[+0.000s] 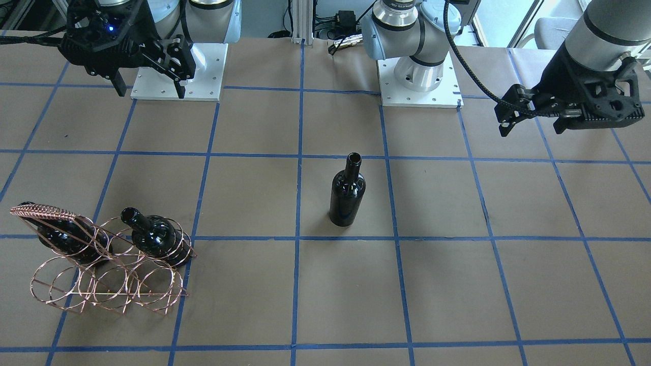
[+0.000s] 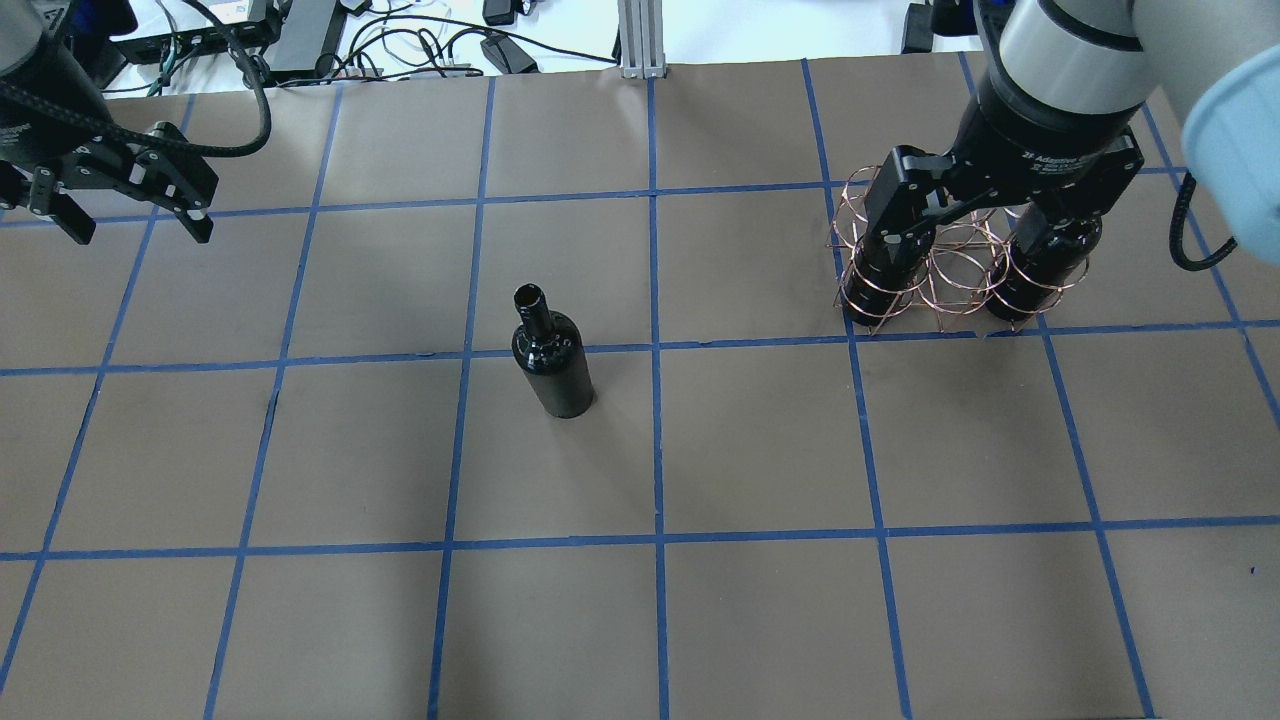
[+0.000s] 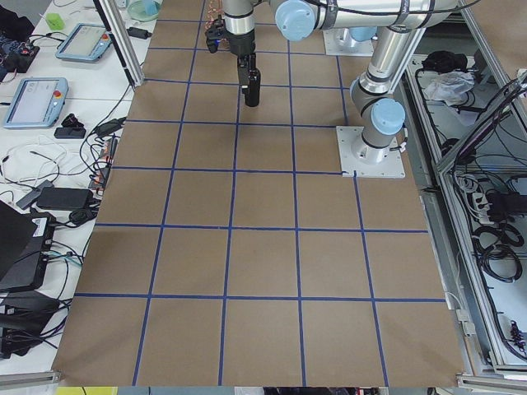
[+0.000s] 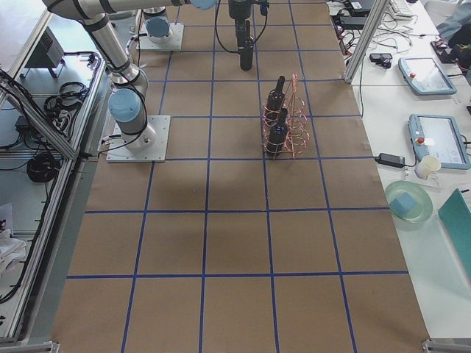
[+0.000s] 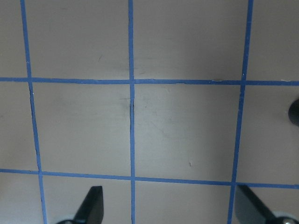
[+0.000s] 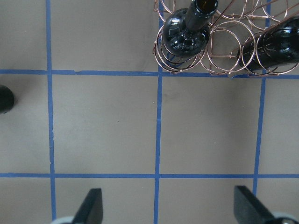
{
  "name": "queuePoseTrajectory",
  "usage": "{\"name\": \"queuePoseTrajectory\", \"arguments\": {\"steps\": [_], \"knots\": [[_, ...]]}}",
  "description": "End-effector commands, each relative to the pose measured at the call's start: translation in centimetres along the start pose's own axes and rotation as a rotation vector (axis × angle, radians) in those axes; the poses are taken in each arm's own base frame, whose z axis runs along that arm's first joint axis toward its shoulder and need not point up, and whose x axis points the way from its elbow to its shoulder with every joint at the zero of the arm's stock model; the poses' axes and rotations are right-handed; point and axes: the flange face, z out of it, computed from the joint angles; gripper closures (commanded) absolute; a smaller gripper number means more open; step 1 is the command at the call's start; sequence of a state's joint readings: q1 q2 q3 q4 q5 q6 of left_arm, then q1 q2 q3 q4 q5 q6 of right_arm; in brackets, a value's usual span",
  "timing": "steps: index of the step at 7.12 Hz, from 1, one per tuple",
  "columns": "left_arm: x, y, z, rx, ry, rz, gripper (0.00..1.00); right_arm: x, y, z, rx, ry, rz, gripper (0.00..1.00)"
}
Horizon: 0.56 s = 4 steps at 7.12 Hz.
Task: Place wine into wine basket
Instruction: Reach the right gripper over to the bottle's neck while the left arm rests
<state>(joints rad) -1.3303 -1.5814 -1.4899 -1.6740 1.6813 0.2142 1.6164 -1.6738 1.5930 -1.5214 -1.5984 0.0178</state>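
- Currently the glossy black-green glass wine bottle (image 1: 347,190) stands upright near the middle of the brown paper-covered table (image 1: 457,295), touching nothing else.
- The copper-coloured wire wine basket (image 1: 117,294) sits well apart from it, on the robot's right side; two matching dark bottles (image 1: 152,236) stand upright in its rings.
- The left gripper (image 1: 531,127) is raised, fingers spread, empty.
- The right gripper (image 1: 150,91) is raised, fingers spread, empty.
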Motion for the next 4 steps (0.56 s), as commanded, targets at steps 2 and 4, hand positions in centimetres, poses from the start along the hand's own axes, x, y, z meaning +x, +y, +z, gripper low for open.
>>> {"name": "queuePoseTrajectory", "arguments": {"steps": [2,4], "knots": [[0.0,0.1,0.1,-0.008,0.002,0.000,0.00,-5.7,-2.0,0.7,0.045,-0.124,0.072,0.00],[0.0,0.0,0.2,-0.011,0.003,0.000,0.00,-16.8,-3.2,1.8,0.030,-0.091,0.133,0.01]]}}
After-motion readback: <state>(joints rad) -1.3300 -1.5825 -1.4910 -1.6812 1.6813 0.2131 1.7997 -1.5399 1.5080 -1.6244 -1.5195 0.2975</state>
